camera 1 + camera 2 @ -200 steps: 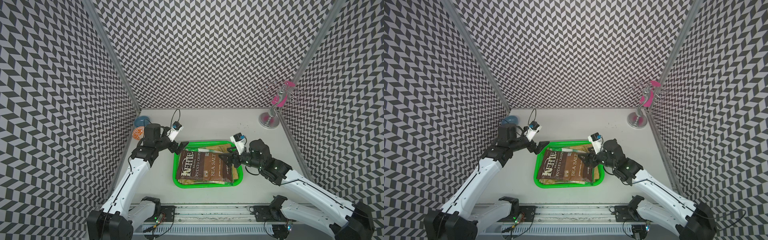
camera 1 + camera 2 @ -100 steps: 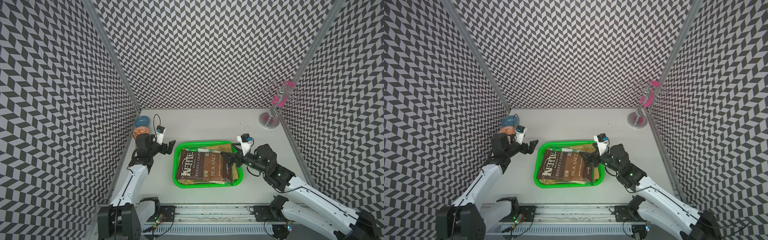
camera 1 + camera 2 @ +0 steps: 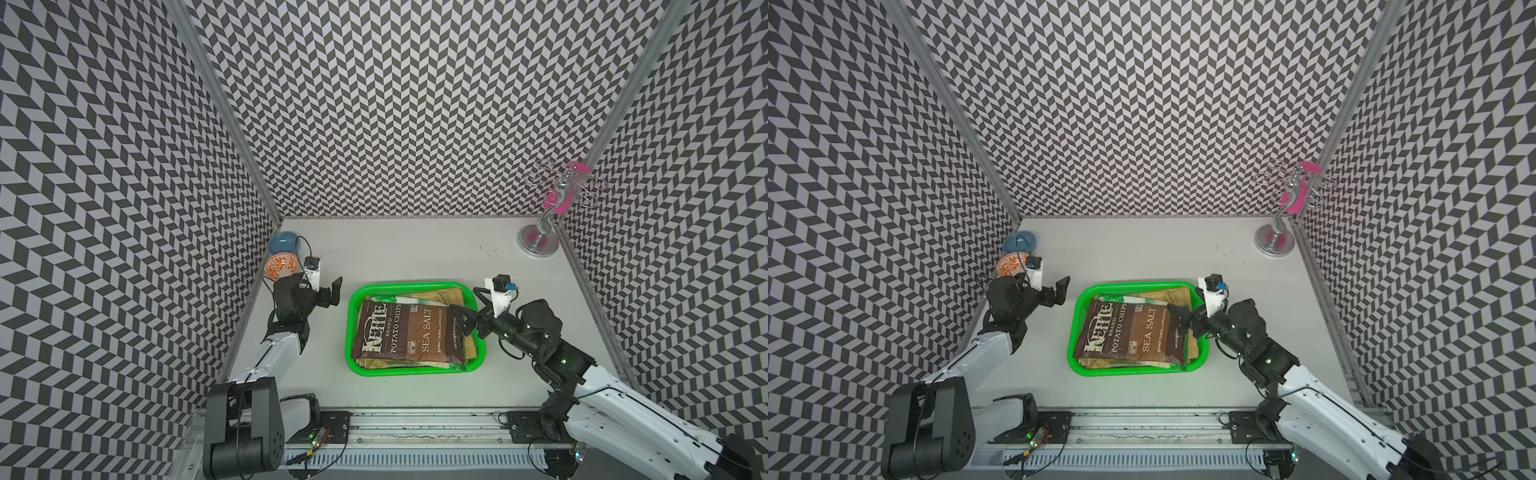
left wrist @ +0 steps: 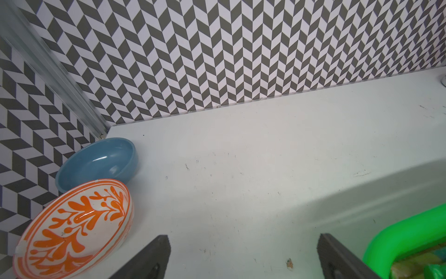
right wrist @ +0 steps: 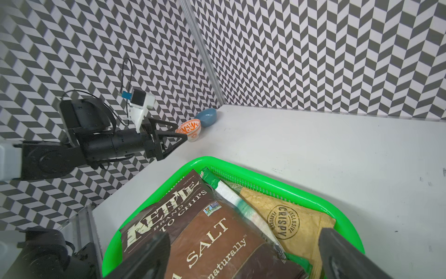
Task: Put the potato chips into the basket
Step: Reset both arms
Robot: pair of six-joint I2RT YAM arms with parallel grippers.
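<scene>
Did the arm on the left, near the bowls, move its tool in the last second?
Yes. The left tool has drawn back from the green basket's corner toward the orange bowl by the wall.

The basket (image 3: 350, 328) sits at the middle of the surface (image 3: 415, 249), toward the front. In it lies a stack of chip bags (image 3: 399, 365). The Kettle bag (image 3: 409, 334) is on top, and the kraft bag (image 3: 442, 296) is under it, showing at the far right corner. In the far left corner, the front bowl (image 3: 281, 266) stands just before the rear bowl (image 3: 283, 243). The stand (image 3: 538, 245) occupies the far right corner. The left gripper (image 3: 328, 295) is left of the basket, between it and the bowls. The right gripper (image 3: 459, 322) reaches over the basket's right rim, above the Kettle bag's right end.
</scene>
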